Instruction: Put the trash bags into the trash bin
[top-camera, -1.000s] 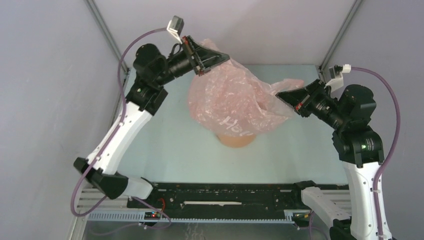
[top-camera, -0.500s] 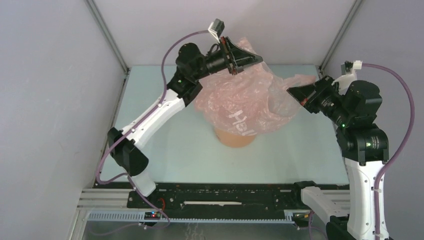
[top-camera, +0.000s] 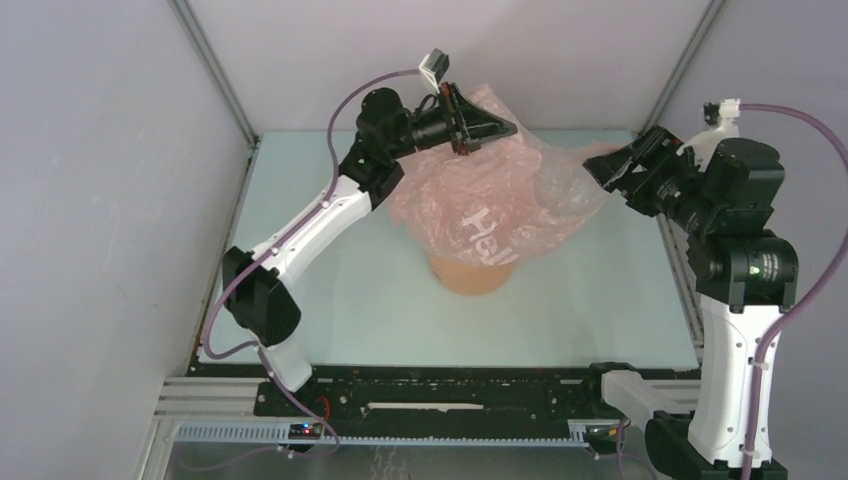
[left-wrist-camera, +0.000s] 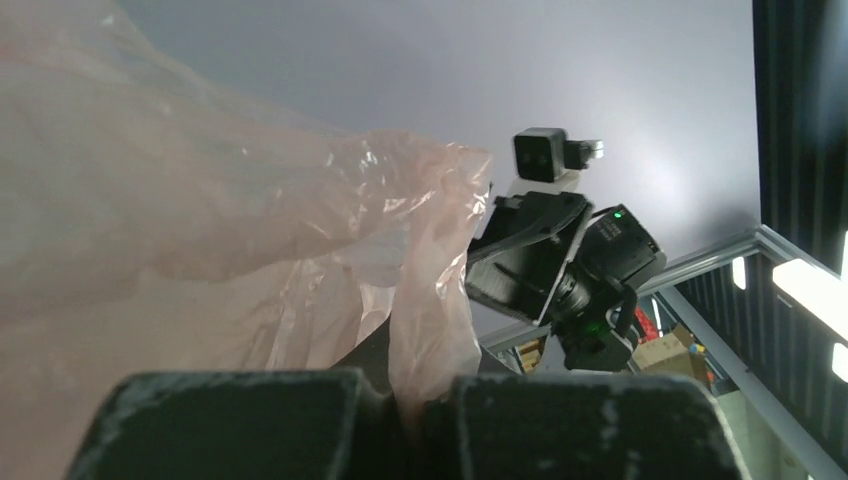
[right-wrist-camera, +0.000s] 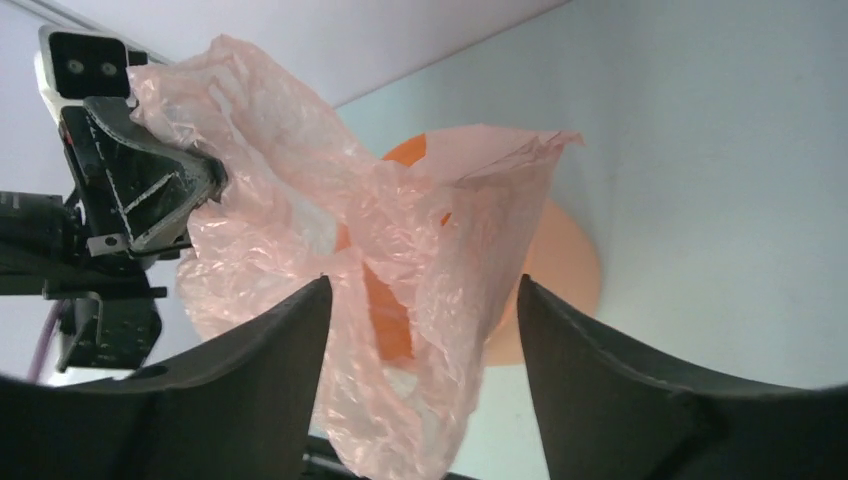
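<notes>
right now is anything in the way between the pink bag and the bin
Nothing visible does. The bag hangs draped right over the bin, its far edge pinched by the left gripper; the right gripper is open around a loose fold.

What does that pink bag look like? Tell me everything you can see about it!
The pink bag is thin, see-through plastic. It is pale pink, shiny and very crinkly, with white letters printed on it. It is spread wide in the air above the orange bin and hides the bin's top from overhead. Whether it touches the bin cannot be told. The left gripper pinches one edge in shut jaws, up high. On the other side, a fold hangs between the open jaws of the right gripper.
</notes>
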